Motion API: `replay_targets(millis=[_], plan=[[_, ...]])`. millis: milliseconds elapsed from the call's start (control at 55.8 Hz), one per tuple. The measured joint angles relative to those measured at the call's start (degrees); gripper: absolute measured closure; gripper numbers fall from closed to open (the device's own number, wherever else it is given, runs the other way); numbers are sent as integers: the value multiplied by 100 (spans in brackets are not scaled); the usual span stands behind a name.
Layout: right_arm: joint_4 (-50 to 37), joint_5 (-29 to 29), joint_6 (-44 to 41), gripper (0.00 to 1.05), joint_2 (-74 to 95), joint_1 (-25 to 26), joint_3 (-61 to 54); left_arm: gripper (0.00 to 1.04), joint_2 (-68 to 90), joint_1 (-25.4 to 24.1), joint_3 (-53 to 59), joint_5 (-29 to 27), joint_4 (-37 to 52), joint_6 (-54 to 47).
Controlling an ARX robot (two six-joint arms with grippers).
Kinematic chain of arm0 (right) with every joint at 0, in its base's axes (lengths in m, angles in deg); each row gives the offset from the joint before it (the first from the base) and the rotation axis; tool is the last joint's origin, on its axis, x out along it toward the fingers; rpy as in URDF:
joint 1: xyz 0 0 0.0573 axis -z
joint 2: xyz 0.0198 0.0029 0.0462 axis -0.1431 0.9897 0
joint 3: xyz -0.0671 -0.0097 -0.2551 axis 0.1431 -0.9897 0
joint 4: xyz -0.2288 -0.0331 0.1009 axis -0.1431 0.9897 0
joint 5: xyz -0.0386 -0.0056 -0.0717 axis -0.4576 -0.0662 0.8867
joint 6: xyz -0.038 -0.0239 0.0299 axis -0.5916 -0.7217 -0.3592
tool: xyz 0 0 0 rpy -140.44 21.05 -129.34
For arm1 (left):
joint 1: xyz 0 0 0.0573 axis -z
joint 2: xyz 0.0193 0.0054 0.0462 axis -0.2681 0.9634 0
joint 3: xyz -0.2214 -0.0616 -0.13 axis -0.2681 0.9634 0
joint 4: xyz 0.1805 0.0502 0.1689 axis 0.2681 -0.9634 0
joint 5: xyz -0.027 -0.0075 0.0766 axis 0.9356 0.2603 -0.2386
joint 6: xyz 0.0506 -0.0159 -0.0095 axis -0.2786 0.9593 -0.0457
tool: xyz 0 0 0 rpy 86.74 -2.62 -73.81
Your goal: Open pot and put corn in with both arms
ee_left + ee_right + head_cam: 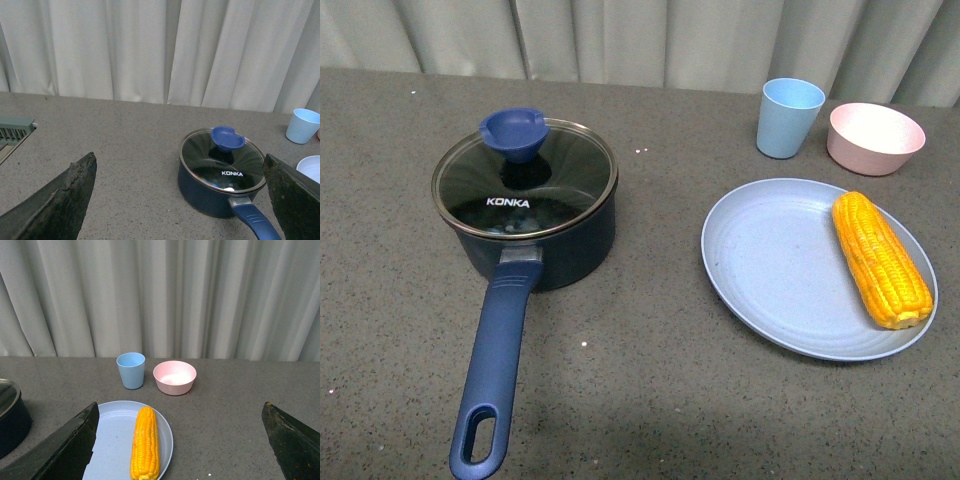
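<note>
The dark navy pot (542,245) stands at the left of the table in the front view, covered by a glass lid (525,180) with a blue knob (513,133); its long blue handle (495,365) points toward the front edge. The corn (880,258) lies on a light blue plate (770,270) at the right. Neither arm shows in the front view. My left gripper (182,200) is open, well back from the pot (210,192), with its lid (222,160) in sight between the fingers. My right gripper (180,440) is open, back from the corn (145,442) and the plate (112,440).
A light blue cup (789,117) and a pink bowl (875,138) stand behind the plate at the back right. A pale curtain hangs behind the table. A grey-green grille (14,130) sits at one side in the left wrist view.
</note>
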Motion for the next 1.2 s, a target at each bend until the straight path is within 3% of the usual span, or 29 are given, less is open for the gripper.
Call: replay_targets(millis=[126, 179, 251, 377, 610, 735, 987, 1202], plan=[[0, 0, -2, 9, 0, 0, 0, 7, 2, 0, -2, -9, -2, 0], [0, 0, -2, 9, 0, 0, 0, 7, 393, 393, -212, -1290, -688, 468], [0, 4, 0, 9, 0, -2, 0, 7, 791, 538, -256, -1818, -841, 841], [2, 2, 0, 9, 0, -2, 0, 7, 1666, 717, -330, -1788, -96, 1150], [2, 0, 0, 9, 0, -2, 0, 7, 4900, 1268, -870, -1663, 2983, 1331], [2, 0, 0, 9, 0, -2, 0, 7, 6583, 1600, -1405, -1504, 4138, 1322], [2, 0, -2, 9, 0, -2, 0, 7, 9049, 1873, -2745, -1104, 4846, 1080], [2, 0, 0, 9, 0, -2, 0, 7, 10043, 2074, -3545, -1032, 5123, 682]])
